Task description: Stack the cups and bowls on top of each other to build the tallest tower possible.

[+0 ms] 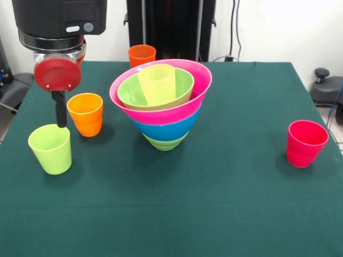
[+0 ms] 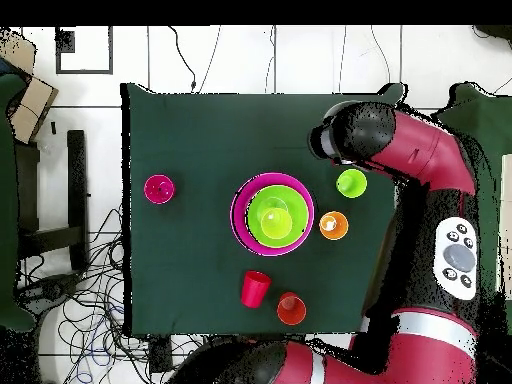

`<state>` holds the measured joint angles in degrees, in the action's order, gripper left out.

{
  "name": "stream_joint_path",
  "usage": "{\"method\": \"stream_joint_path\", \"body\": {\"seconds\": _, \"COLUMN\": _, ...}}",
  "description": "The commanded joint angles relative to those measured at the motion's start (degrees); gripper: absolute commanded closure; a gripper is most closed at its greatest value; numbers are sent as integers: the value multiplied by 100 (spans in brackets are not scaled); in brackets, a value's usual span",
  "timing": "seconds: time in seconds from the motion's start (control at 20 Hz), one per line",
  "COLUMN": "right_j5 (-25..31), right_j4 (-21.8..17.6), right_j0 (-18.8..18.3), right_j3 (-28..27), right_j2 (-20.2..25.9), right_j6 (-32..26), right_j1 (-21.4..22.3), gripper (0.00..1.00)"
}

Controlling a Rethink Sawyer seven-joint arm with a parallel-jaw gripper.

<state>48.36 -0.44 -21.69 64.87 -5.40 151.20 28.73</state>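
The tower (image 1: pixel 161 101) stands mid-table: a small light green bowl (image 1: pixel 165 142) at the bottom, then the blue bowl (image 1: pixel 167 130), the pink bowl (image 1: pixel 185 107), a larger light green bowl (image 1: pixel 127 91) and the pale yellow cup (image 1: pixel 157 83) inside it. It also shows in the overhead view (image 2: pixel 272 213). My gripper (image 1: pixel 61 115) hangs at the left, in front of and above the lime green cup (image 1: pixel 51 149), on the side away from an orange cup (image 1: pixel 86 114). It holds nothing that I can see. In the overhead view the arm's wrist (image 2: pixel 350 135) hides the gripper, next to the lime green cup (image 2: pixel 351 183).
A second orange cup (image 1: pixel 142 54) stands at the far edge behind the tower. A pinkish-red cup (image 1: pixel 305 143) stands alone at the right. The overhead view shows a red cup (image 2: pixel 255 288) beside the far orange cup (image 2: pixel 291 308); the tower hides it in the front view.
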Motion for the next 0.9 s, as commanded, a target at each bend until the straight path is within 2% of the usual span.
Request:
{"method": "stream_joint_path", "body": {"seconds": 0.05, "right_j5": 468, "right_j4": -463, "right_j0": 15, "right_j3": 24, "right_j2": 657, "right_j6": -1459, "right_j1": -62, "gripper": 0}}
{"method": "stream_joint_path", "body": {"seconds": 0.5, "right_j5": 231, "right_j4": -519, "right_j0": -37, "right_j3": 145, "right_j2": 697, "right_j6": -1459, "right_j1": -94, "gripper": 0}}
{"method": "stream_joint_path", "body": {"seconds": 0.9, "right_j5": -234, "right_j4": -577, "right_j0": -64, "right_j3": 335, "right_j2": 741, "right_j6": -1375, "right_j1": -201, "gripper": 0}}
